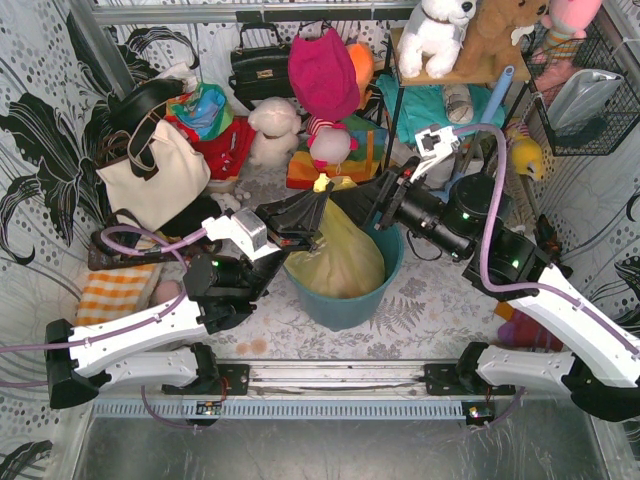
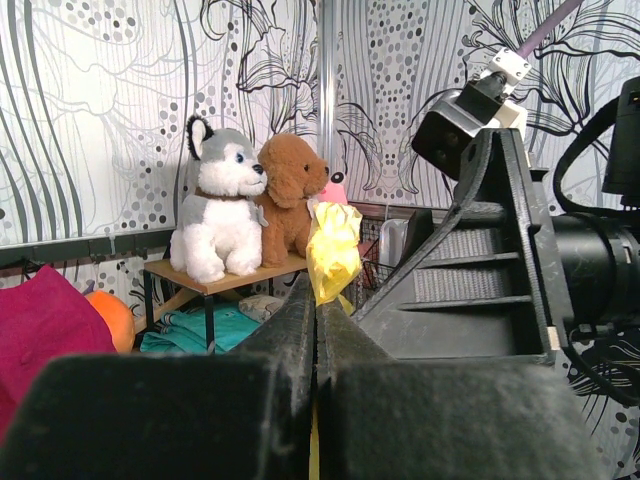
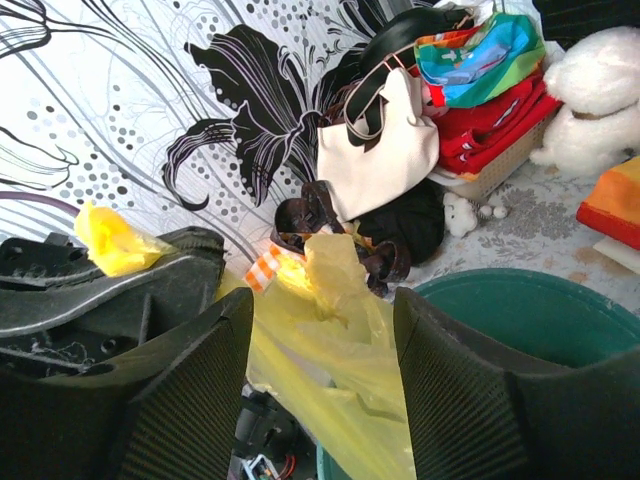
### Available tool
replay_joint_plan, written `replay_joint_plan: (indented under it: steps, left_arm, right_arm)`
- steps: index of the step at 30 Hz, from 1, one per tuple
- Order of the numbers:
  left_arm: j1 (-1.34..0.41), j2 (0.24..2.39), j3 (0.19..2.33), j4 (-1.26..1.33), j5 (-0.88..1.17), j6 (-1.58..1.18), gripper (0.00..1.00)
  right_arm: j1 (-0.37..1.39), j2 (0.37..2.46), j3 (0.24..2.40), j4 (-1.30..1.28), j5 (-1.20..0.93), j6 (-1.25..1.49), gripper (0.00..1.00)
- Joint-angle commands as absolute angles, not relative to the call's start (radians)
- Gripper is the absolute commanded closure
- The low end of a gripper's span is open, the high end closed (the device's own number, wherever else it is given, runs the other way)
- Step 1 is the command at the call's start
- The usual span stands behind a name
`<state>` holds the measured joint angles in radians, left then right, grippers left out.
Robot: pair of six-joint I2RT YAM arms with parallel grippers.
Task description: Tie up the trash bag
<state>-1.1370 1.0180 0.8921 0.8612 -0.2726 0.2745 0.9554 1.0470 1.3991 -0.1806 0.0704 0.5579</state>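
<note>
The left gripper (image 1: 318, 214) is clenched on a tuft of the bag (image 1: 338, 258), which sits in the bucket (image 1: 392, 282) with its neck drawn upward. The right gripper (image 3: 322, 305) is spread, with a loose flap lying ungrasped between its fingers. Risk: the free flap may slump away before it is pinched, or a hard pull may tear the thin film. The bucket holds only the bag, whose contents cannot be made out.

the trash bag (image 1: 345, 258) is thin, translucent yellow plastic, crinkled, sitting upright in the teal bucket (image 1: 345, 312). its top is gathered into a narrow neck pinched in the left gripper (image 1: 318, 208), with a small crumpled tuft poking out past the fingertips.
</note>
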Motion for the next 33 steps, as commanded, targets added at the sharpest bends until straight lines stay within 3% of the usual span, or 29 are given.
replay_joint_plan:
  steps: [1, 9, 16, 24, 31, 33]
  left_arm:
    - [-1.131, 1.009, 0.889, 0.923, -0.272, 0.283, 1.00]
    - [-1.132, 1.008, 0.887, 0.924, -0.273, 0.282, 1.00]
    - [-1.131, 1.006, 0.888, 0.922, -0.272, 0.284, 1.00]
    - [-1.131, 1.007, 0.891, 0.920, -0.272, 0.285, 1.00]
    - [-1.131, 1.007, 0.890, 0.921, -0.276, 0.287, 1.00]
    - [-1.131, 1.008, 0.891, 0.921, -0.276, 0.287, 1.00]
  right_arm:
    - [0.961, 1.062, 1.448, -0.127, 0.108, 0.505, 0.41]
    - [0.961, 1.057, 1.447, -0.097, 0.124, 0.501, 0.31]
    - [0.961, 1.064, 1.447, -0.055, 0.115, 0.474, 0.43]
    - [0.953, 1.112, 1.492, -0.053, 0.065, 0.456, 0.45]
    - [0.950, 1.102, 1.472, -0.066, 0.064, 0.465, 0.62]
    - [0.950, 1.092, 1.461, -0.063, 0.073, 0.467, 0.72]
